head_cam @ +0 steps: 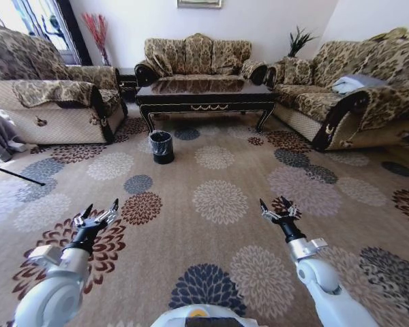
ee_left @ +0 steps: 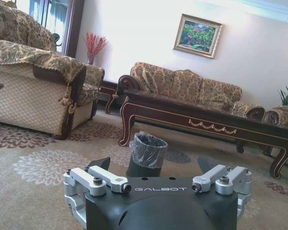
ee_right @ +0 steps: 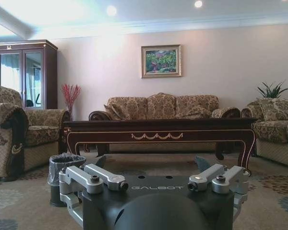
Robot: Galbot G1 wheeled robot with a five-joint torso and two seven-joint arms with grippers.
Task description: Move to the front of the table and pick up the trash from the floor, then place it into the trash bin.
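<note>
We see both arms held low over the floor (head_cam: 218,197), well short of the table (head_cam: 204,95), which stands across the room in front of the middle sofa (head_cam: 198,54). Our left gripper (head_cam: 101,212) hangs above a brown flower medallion with its fingers spread wide and nothing between them. Our right gripper (head_cam: 278,208) hovers over the carpet on the other side, its fingers also spread apart and empty. The trash bin (head_cam: 161,146) stands on the carpet just in front of the table's left leg, well ahead of both grippers and nearer our left one; its clear liner is folded over the rim. We cannot make out any trash on the carpet.
</note>
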